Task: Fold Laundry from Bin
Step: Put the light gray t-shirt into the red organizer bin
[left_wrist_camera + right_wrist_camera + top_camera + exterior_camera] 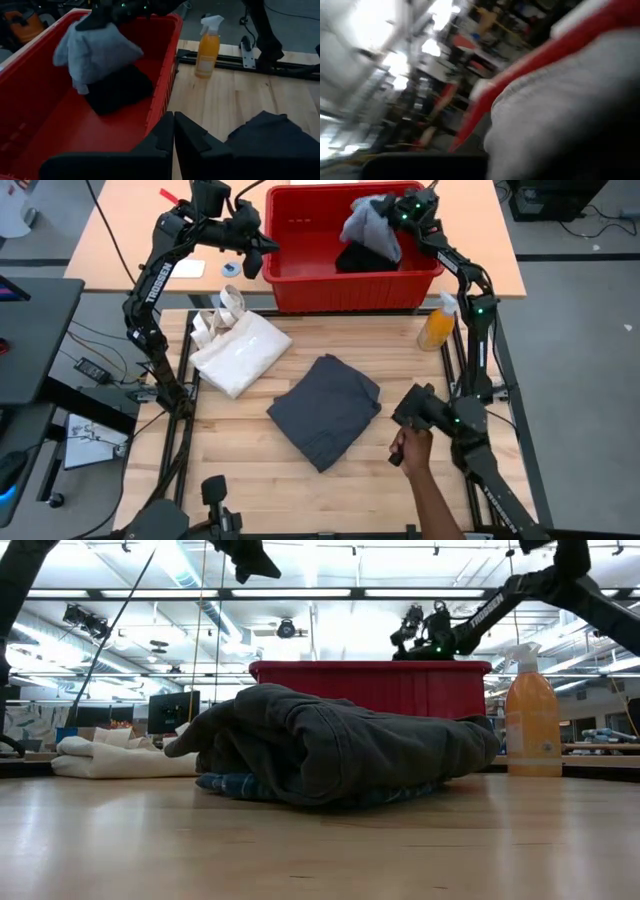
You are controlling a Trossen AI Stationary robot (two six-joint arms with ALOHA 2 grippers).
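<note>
R pincer point(398, 216) w/ light grey piece point(370, 222) over bin point(300, 275)

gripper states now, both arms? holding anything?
Left gripper: shut, empty, over the red bin's left edge.
Right gripper: shut on the light grey garment, lifting it above the bin.

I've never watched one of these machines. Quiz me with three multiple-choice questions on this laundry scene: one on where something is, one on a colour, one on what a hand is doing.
1. Where is the spray bottle?
A. inside the bin
B. on the table beside the bin
C. on the white bag

2. What colour is the bin?
A. blue
B. green
C. red

3. The right gripper is:
A. shut on the light grey garment
B. open above the table
C. resting on the folded dark garment

Answers: B, the bottle stands by the bin's right corner. C, its walls are red. A, the garment hangs lifted from its fingers over the bin.
</note>
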